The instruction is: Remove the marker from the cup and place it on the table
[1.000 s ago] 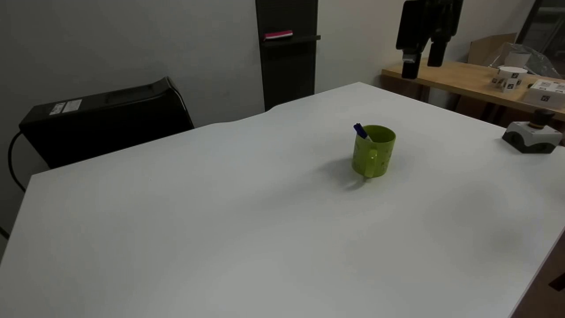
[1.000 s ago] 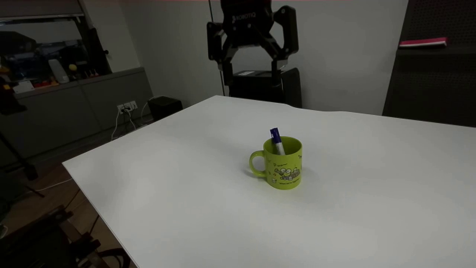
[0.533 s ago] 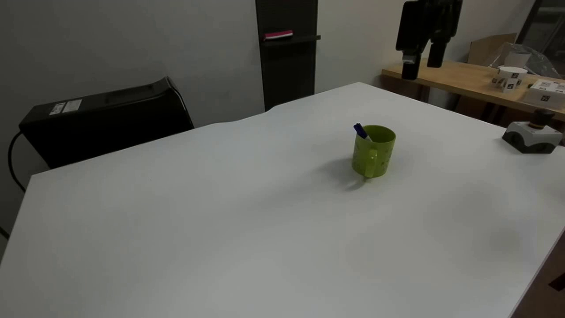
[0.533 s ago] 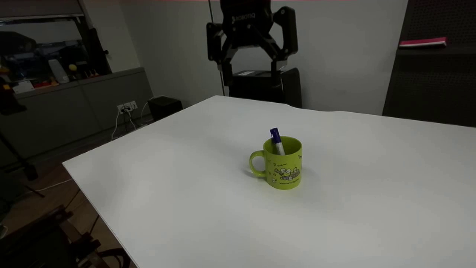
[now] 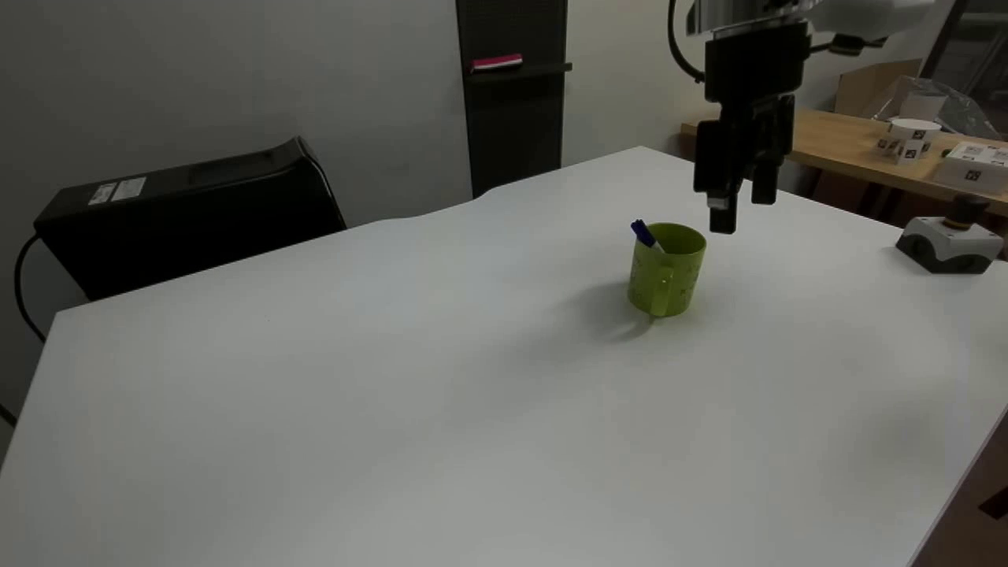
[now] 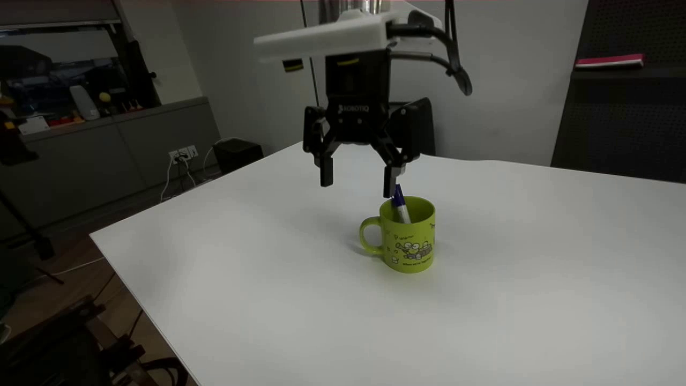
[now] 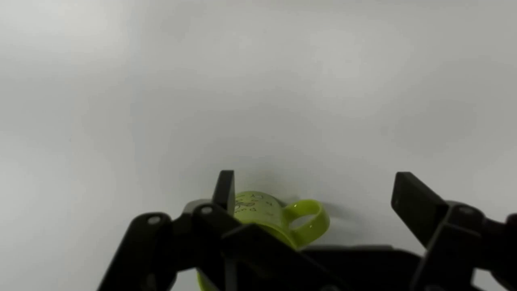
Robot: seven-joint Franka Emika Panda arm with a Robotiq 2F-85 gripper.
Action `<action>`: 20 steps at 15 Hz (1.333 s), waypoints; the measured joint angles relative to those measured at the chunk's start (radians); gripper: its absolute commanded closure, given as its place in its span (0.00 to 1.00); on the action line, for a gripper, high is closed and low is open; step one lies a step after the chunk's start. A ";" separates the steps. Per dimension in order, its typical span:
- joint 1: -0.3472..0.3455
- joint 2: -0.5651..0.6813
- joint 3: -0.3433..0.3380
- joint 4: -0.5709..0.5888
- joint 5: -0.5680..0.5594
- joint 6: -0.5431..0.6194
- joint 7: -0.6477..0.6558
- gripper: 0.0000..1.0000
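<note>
The lime-green cup (image 5: 668,276) stands upright on the white table (image 5: 354,409). The marker (image 6: 403,214) leans inside it, blue cap (image 5: 642,233) up above the rim. The cup (image 6: 408,249) has a printed front and a handle. My gripper (image 6: 358,183) is open and empty, pointing down, just above rim height beside the cup's handle side. In that exterior view one fingertip overlaps the top of the cap; I cannot tell if they touch. In the wrist view the open gripper (image 7: 313,188) partly hides the cup (image 7: 258,208); the marker is hidden there.
A grey and black button box (image 5: 950,240) stands on the table's far right side. A wooden table (image 5: 827,142) with white boxes is behind. A black case (image 5: 189,220) stands past the table's edge. A dark panel (image 5: 516,118) stands by the wall.
My gripper has come down from high above the table to near the cup's rim, staying open. The cup and marker have not moved.
</note>
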 measured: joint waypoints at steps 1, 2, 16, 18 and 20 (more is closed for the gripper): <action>0.000 0.022 0.001 0.008 0.000 0.013 0.000 0.00; 0.000 0.043 0.001 0.015 -0.001 0.036 0.002 0.00; -0.002 0.181 -0.009 0.040 -0.049 0.353 0.066 0.00; -0.002 0.200 -0.015 0.049 -0.066 0.364 0.080 0.00; 0.002 0.217 -0.021 0.063 -0.083 0.361 0.095 0.00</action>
